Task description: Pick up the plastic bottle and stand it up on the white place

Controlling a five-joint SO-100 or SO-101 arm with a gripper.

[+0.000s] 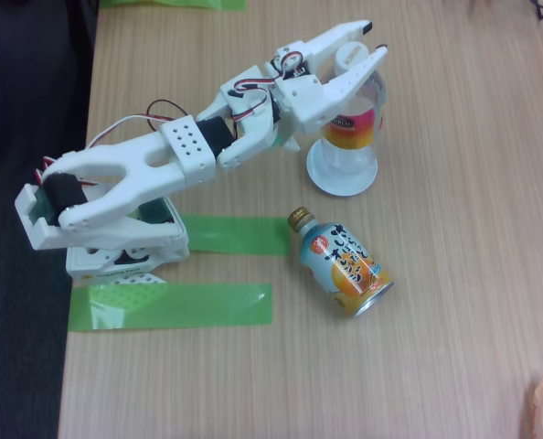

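The plastic bottle (352, 128), clear with a white cap and a yellow-orange label, stands upright on the white place (340, 186), a small round disc at the upper middle of the table. My gripper (374, 40) reaches in from the left at the height of the bottle's top. Its two white fingers lie against either side of the cap, so it holds the bottle at the neck. The arm hides part of the bottle's left shoulder.
A light-blue and orange bottle-can (343, 263) with a gold cap lies on its side just in front of the disc. Two green tape strips (235, 234) (171, 305) lie beside the arm's base (116, 251). The table's left edge drops off behind the base.
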